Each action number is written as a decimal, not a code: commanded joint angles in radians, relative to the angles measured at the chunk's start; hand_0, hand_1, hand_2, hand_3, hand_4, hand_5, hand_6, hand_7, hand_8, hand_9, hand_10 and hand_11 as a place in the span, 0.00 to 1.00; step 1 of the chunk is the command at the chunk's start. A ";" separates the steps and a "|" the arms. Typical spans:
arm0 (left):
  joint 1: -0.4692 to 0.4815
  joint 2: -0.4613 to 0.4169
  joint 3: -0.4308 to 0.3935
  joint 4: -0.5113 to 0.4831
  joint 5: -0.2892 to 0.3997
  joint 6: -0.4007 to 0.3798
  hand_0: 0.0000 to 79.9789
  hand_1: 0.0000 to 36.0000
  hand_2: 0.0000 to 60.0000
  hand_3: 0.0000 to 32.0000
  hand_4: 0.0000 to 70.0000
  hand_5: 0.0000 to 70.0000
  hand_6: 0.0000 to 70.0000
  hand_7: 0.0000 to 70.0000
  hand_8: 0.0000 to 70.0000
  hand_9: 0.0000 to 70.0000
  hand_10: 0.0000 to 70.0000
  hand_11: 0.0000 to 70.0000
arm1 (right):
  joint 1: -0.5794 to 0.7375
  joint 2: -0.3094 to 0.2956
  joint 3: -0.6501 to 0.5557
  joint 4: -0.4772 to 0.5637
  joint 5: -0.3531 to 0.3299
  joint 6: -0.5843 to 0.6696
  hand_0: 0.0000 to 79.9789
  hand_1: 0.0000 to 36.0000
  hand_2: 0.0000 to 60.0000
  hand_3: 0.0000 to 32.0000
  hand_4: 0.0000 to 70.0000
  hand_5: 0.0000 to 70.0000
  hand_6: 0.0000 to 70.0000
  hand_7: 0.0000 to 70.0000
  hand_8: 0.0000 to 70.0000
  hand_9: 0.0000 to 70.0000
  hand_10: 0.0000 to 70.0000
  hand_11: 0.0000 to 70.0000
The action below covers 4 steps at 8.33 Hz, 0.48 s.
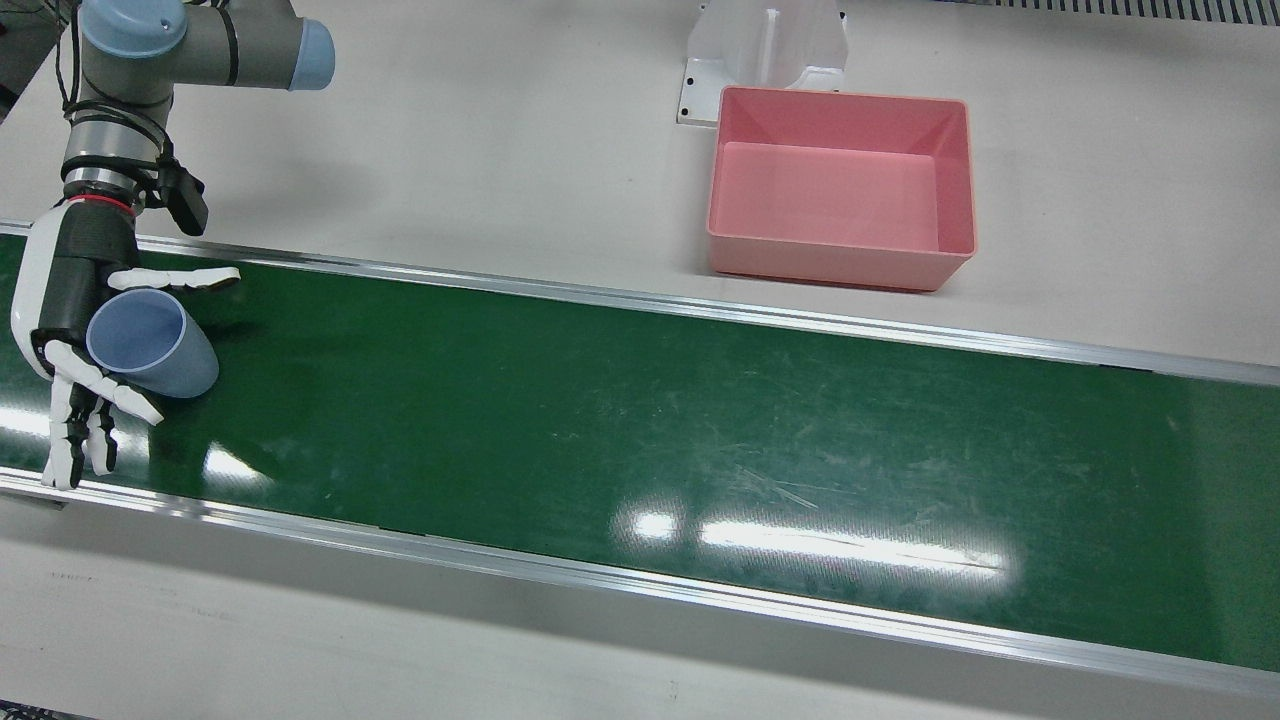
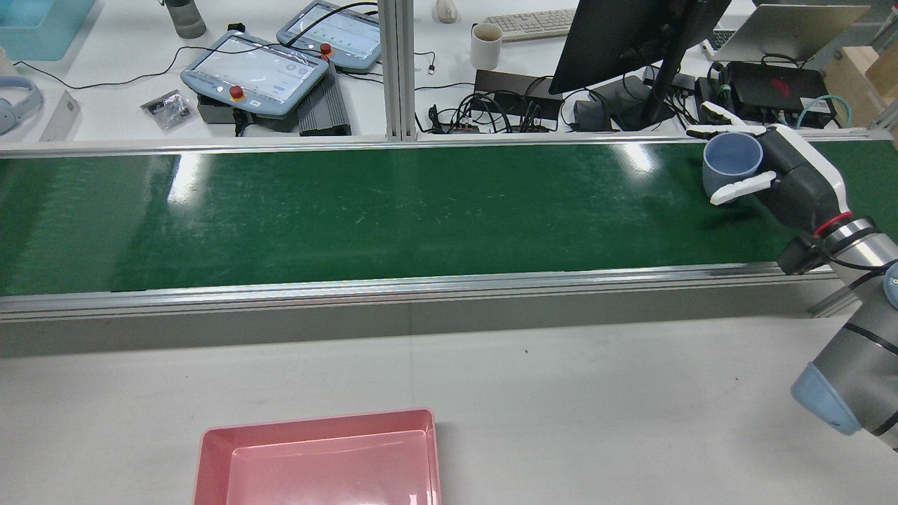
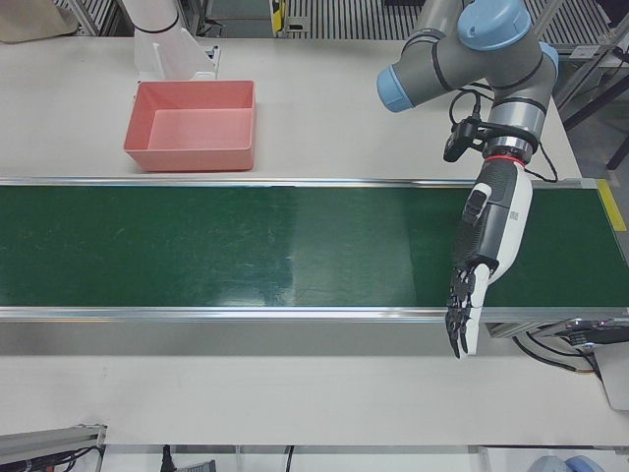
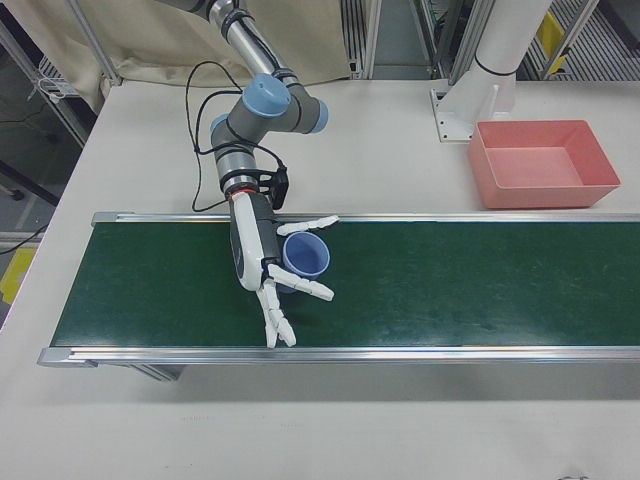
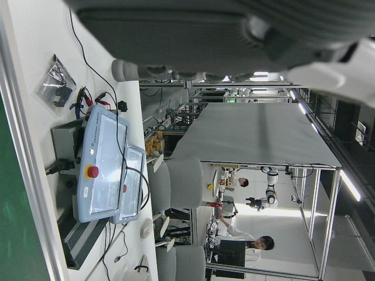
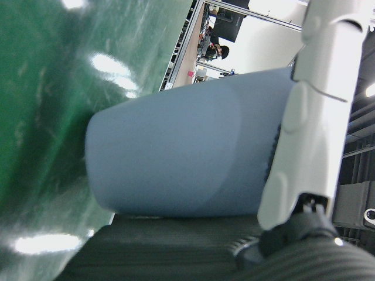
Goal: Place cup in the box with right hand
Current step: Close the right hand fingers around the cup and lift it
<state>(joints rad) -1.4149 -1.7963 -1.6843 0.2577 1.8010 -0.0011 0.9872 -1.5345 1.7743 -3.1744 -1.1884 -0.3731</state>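
Note:
A light blue cup [image 1: 150, 345] stands on the green belt [image 1: 640, 420] at its right-arm end, rim up. My right hand [image 1: 75, 300] is beside it with the palm against the cup's side. The thumb reaches past the rim on one side and one finger lies along the other side; the remaining fingers stretch out straight, so the hand is open. The same cup [image 2: 732, 163] and right hand [image 2: 793, 175] appear in the rear view, and the cup [image 6: 181, 158] fills the right hand view. The pink box [image 1: 840, 260] sits empty on the white table beyond the belt. My left hand [image 3: 486, 246] hangs open over the belt's other end.
Aluminium rails [image 1: 640, 300] border the belt on both sides. A white pedestal base [image 1: 765, 50] stands just behind the box. Beyond the belt, a desk holds teach pendants [image 2: 256, 70], a monitor [image 2: 631, 35] and cables.

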 commanded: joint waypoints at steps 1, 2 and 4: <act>-0.001 0.000 0.000 0.000 0.000 0.000 0.00 0.00 0.00 0.00 0.00 0.00 0.00 0.00 0.00 0.00 0.00 0.00 | -0.004 0.001 -0.007 -0.004 0.019 -0.001 0.73 0.54 0.10 0.00 0.41 0.10 0.10 0.28 0.04 0.10 0.11 0.19; -0.001 0.000 0.000 0.000 0.000 0.000 0.00 0.00 0.00 0.00 0.00 0.00 0.00 0.00 0.00 0.00 0.00 0.00 | -0.004 -0.001 -0.006 -0.018 0.032 0.003 0.70 0.56 0.33 0.00 0.44 0.14 0.23 0.80 0.33 0.57 0.25 0.39; -0.001 0.000 0.000 0.000 0.000 0.001 0.00 0.00 0.00 0.00 0.00 0.00 0.00 0.00 0.00 0.00 0.00 0.00 | -0.005 0.005 0.010 -0.033 0.036 0.011 0.58 0.32 0.86 0.00 0.46 0.29 0.66 1.00 1.00 1.00 0.82 1.00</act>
<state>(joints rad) -1.4158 -1.7963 -1.6843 0.2577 1.8009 -0.0015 0.9826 -1.5341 1.7707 -3.1920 -1.1621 -0.3693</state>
